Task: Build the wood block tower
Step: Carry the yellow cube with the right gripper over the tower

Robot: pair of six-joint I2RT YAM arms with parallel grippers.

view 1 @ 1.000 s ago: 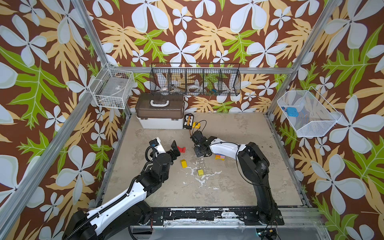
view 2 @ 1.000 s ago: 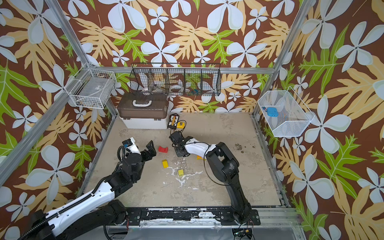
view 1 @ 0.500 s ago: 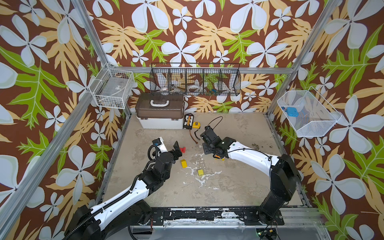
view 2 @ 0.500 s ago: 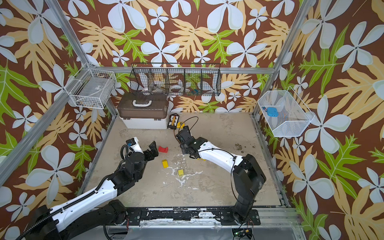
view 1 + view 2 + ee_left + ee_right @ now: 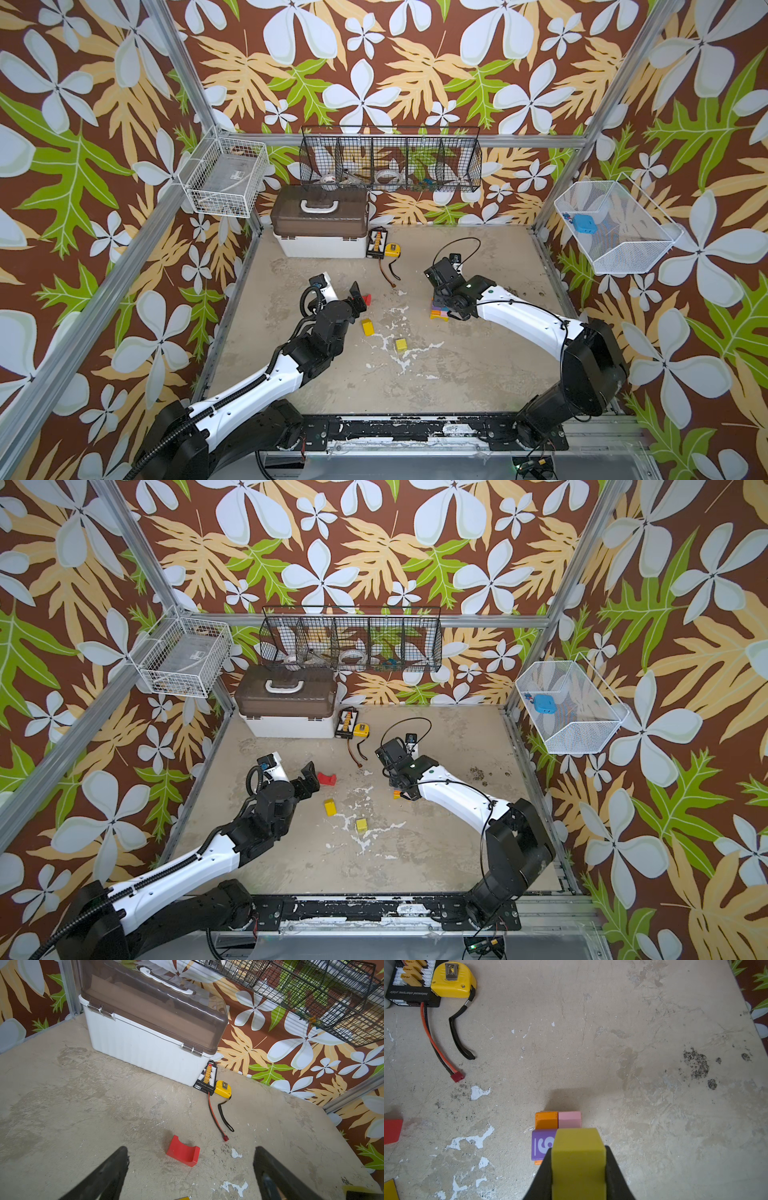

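While the right fingers (image 5: 542,1178) are closed on a yellow block (image 5: 578,1159), the job in hand looks to be setting that block onto the tower (image 5: 439,311), which stands on the bench (image 5: 457,374) directly under the right arm. From the right wrist view the layer below the top one shows an orange block (image 5: 546,1120) and a pink block (image 5: 569,1119) side by side, with a purple block marked with a white figure (image 5: 542,1145) on top, next to the held one. Whether the yellow block already touches the stack cannot be told.

To place it well, line its edges up square with the blocks beneath, lower it straight down with no sideways drift, and let it sit flat before letting go. Open only a little, so neither finger nudges the purple block, then lift away vertically.

The left fingers (image 5: 108,1174) are spread wide and hold nothing, with the red arch (image 5: 182,1153) lying just ahead of them. Two loose yellow blocks (image 5: 367,327) (image 5: 401,344) lie between the arms. The left arm is best kept well apart from the stack until the release is done.
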